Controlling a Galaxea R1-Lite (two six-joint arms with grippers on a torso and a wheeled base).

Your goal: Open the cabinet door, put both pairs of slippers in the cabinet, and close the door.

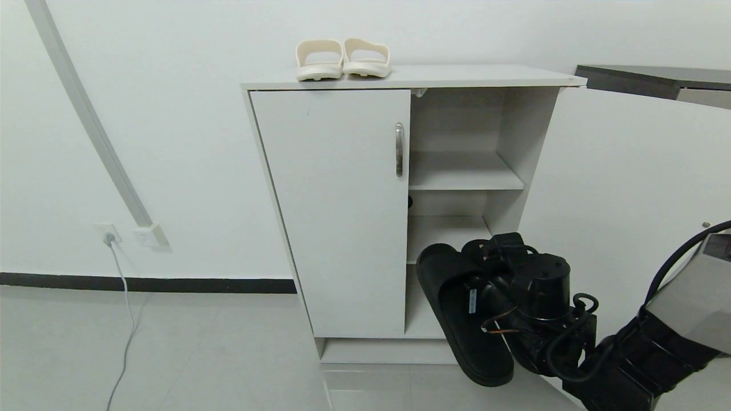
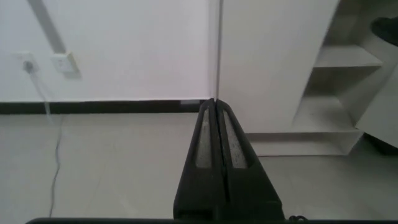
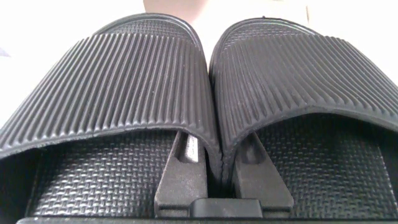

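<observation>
The white cabinet (image 1: 331,217) has its right door (image 1: 628,188) swung open and its left door shut. A cream pair of slippers (image 1: 342,59) rests on the cabinet top. My right gripper (image 1: 485,285) is shut on a black pair of slippers (image 1: 462,319), held in front of the open lower compartment, soles hanging down. In the right wrist view both ribbed straps (image 3: 211,93) are pinched together between the fingers (image 3: 186,168). My left gripper (image 2: 215,134) is shut on nothing, low above the floor, pointing toward the cabinet's left door (image 2: 273,62).
The open side shows bare white shelves (image 1: 462,171) at three levels. A metal handle (image 1: 399,149) runs down the closed left door. A wall socket with a grey cable (image 1: 123,297) is at the left. A grey cabinet top (image 1: 657,77) stands at the far right.
</observation>
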